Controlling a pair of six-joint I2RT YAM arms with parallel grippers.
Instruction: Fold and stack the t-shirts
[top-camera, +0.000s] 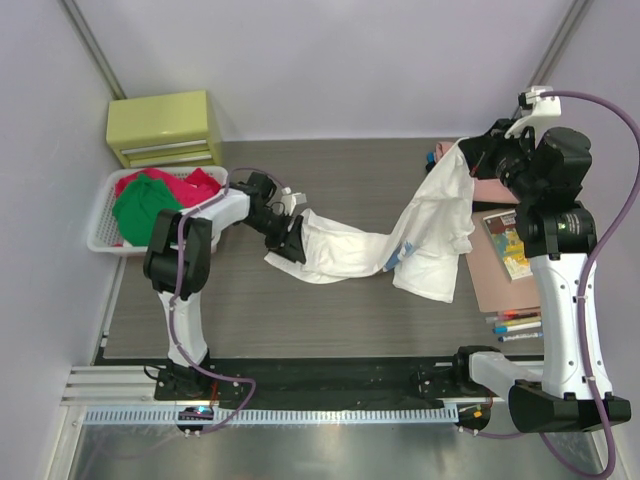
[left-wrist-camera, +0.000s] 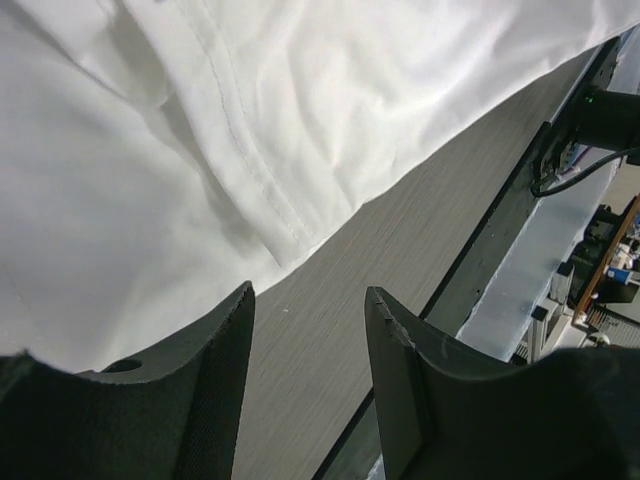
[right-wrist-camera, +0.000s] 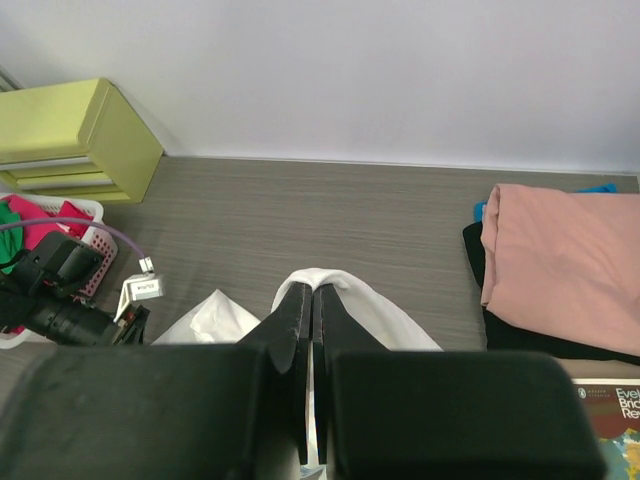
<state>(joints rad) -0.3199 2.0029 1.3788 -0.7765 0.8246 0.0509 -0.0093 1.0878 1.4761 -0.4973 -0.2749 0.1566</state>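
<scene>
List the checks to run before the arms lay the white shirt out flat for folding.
1. Right gripper shut on the white t-shirt: ok.
2. Left gripper gripping the shirt: not ok; jaws open, only table between them.
3. Bare table available for spreading the shirt: ok.
4. Lifted shirt apart from the folded salmon-pink shirt: cannot tell; their edges meet in the top view.

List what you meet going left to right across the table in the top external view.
Left to right: white basket → left gripper → white t-shirt → book.
</scene>
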